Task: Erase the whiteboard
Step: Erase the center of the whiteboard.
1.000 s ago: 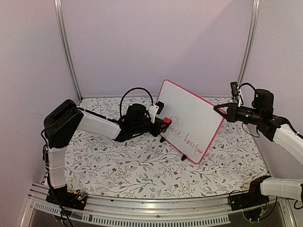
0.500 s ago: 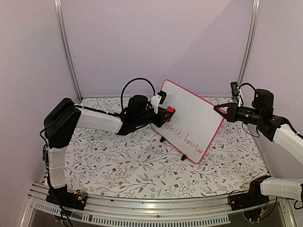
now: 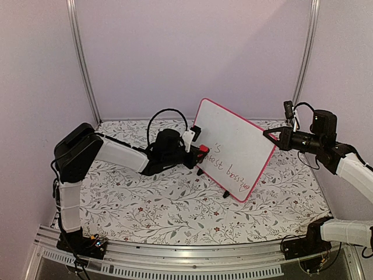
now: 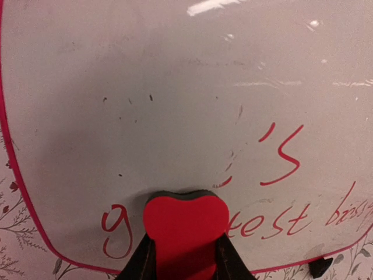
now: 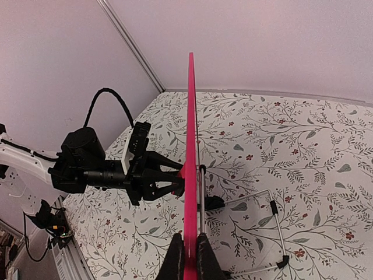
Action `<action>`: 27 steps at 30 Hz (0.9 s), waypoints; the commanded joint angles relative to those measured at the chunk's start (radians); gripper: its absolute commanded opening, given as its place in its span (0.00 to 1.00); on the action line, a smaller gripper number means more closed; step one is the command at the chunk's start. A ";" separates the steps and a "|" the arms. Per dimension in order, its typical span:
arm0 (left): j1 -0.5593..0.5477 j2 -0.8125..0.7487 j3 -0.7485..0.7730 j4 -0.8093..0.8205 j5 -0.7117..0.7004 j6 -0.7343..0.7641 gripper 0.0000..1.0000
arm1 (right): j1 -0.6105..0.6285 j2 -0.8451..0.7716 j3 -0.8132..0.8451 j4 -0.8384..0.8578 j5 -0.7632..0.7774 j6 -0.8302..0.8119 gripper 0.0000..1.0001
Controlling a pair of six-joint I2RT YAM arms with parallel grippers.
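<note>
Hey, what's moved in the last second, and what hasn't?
The left gripper, shut on the red eraser, swept up the whiteboard, then came back down to about where it started. The right gripper stayed clamped on the board's right edge. The board hasn't moved, but some red handwriting just left of the "'s" has been wiped away.

Whiteboard (image 4: 145, 87), red handwriting. Upper line, toward 8 o'clock on the board face: "'s". Lower line, along 6 o'clock: "g…test boss", its middle letters hidden behind the red eraser (image 4: 185, 224). A small drawn heart (image 3: 244, 186) follows.
</note>
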 commanded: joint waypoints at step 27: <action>-0.017 -0.025 -0.071 0.072 0.026 -0.010 0.00 | 0.023 0.009 -0.027 -0.084 -0.071 -0.010 0.00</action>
